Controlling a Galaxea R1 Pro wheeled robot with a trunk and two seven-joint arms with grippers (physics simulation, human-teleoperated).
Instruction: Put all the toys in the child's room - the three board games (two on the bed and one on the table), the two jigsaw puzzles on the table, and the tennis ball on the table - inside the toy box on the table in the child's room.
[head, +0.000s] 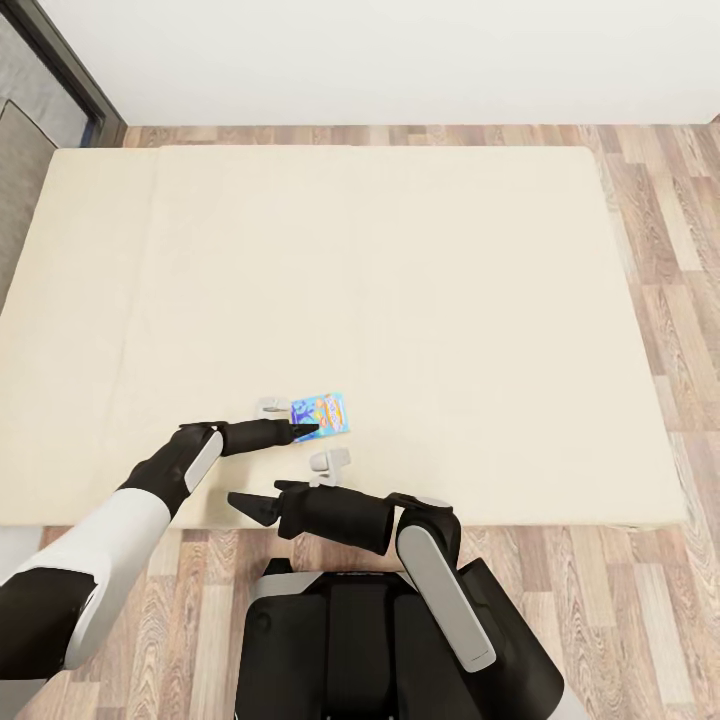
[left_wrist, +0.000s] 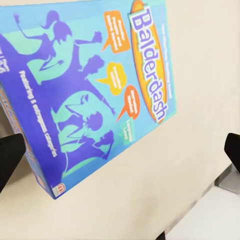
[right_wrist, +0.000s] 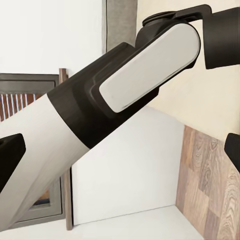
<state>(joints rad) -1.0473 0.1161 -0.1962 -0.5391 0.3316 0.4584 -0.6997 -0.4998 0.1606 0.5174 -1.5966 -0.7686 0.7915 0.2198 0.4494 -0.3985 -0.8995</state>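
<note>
Left claw (head: 305, 428) of mine reaches out over the bed (head: 420, 250), its dark fingertips at the near-left edge of the blue Balderdash board game (head: 322, 412). Through my left wrist camera the fingers (left_wrist: 10, 157) stand wide apart at either side, and the box (left_wrist: 87, 95) lies flat on the beige mattress between and beyond them, not gripped. Its lid shows purple figures on teal with orange speech bubbles. My right claw (head: 250, 507) hangs low by the bed's front edge above the wooden floor (head: 660, 270), spread wide, its camera looking at my left arm (right_wrist: 125, 95)
</note>
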